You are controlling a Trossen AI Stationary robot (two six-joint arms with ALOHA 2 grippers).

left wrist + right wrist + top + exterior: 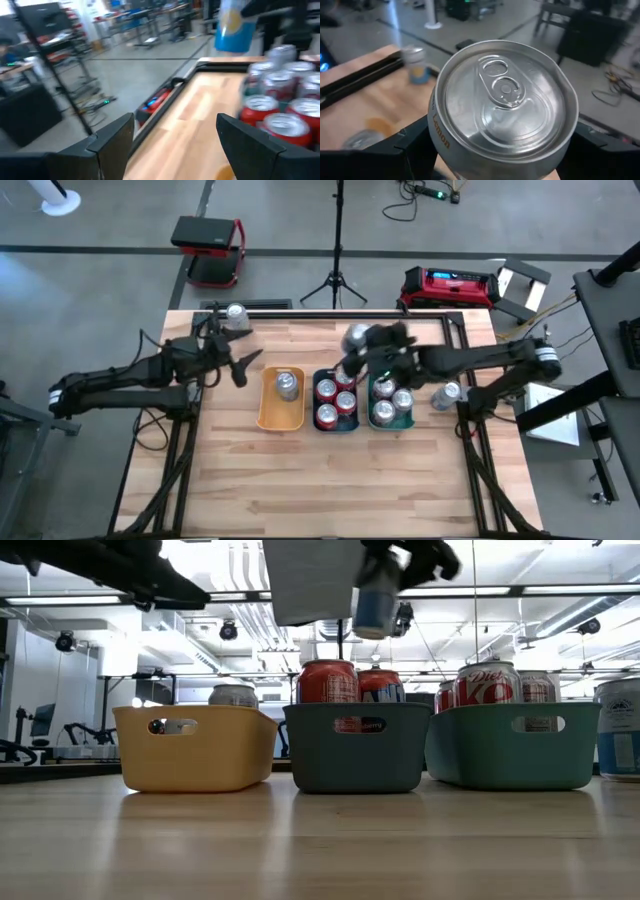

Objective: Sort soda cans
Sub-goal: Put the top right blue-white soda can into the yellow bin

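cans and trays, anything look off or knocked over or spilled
Nothing stands out. The cans in the yellow tray, middle tray and green tray stand upright, with no spill visible. Two cans sit loose on the table: one at the far left corner, one by the right edge. The right gripper holds a can in the air.

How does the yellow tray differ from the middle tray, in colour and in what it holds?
The yellow tray holds a single silver-topped can; the dark teal middle tray holds about four red cans. In the low view, the yellow tray's can barely clears its rim, while the red cans stand taller. Both are rectangular with handle slots.
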